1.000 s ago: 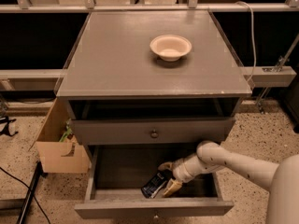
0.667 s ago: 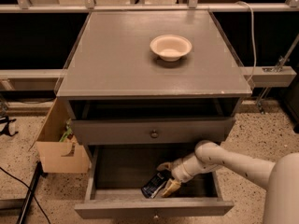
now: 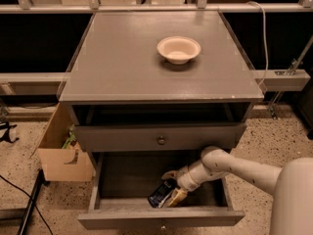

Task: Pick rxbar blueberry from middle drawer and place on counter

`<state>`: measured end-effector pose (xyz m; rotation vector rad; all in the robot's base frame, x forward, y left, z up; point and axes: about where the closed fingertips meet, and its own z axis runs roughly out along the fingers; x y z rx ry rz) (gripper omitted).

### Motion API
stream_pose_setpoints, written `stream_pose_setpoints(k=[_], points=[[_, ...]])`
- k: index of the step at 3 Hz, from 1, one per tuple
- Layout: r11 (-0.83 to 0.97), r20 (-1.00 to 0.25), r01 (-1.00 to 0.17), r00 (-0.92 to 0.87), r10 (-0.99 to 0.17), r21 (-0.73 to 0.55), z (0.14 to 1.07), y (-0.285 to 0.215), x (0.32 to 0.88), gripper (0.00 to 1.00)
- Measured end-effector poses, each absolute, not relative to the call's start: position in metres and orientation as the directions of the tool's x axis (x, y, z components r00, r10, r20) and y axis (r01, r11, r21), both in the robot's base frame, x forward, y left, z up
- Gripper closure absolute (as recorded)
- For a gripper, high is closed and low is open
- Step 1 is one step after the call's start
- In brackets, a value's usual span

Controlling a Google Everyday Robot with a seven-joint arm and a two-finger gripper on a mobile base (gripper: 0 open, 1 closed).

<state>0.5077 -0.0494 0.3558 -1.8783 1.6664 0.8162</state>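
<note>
The rxbar blueberry (image 3: 159,195), a dark blue glossy bar, lies tilted on the floor of the open middle drawer (image 3: 122,180), near its front. My gripper (image 3: 169,188) reaches into the drawer from the right and sits right at the bar's right end. Its fingers (image 3: 177,197) stand apart, one behind the bar and one in front of it. The bar rests on the drawer floor. The counter (image 3: 127,58) is the grey cabinet top above, with a white bowl (image 3: 178,49) at its back right.
The upper drawer (image 3: 159,137) with a round knob is closed, directly above my arm. A cardboard box (image 3: 61,153) stands on the floor left of the cabinet. A cable and a dark bar lie on the floor at the far left.
Almost nothing; my arm has shifted very slightly left in the drawer. The bar has not moved.
</note>
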Motion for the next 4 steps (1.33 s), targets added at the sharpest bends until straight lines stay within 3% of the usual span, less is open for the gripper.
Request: stream_pose_setpoints(k=[1, 2, 3, 4], points=[[-0.133, -0.716, -0.991, 0.075, -0.694, 0.026, 0.3554, -0.0484, 0.5074, 0.28], [-0.136, -0.715, -0.99, 0.075, -0.696, 0.029, 0.3552, -0.0482, 0.5069, 0.4], [-0.132, -0.713, -0.991, 0.071, -0.698, 0.031, 0.3548, -0.0493, 0.5061, 0.68], [-0.123, -0.71, -0.992, 0.063, -0.701, 0.032, 0.3543, -0.0514, 0.5051, 0.73]])
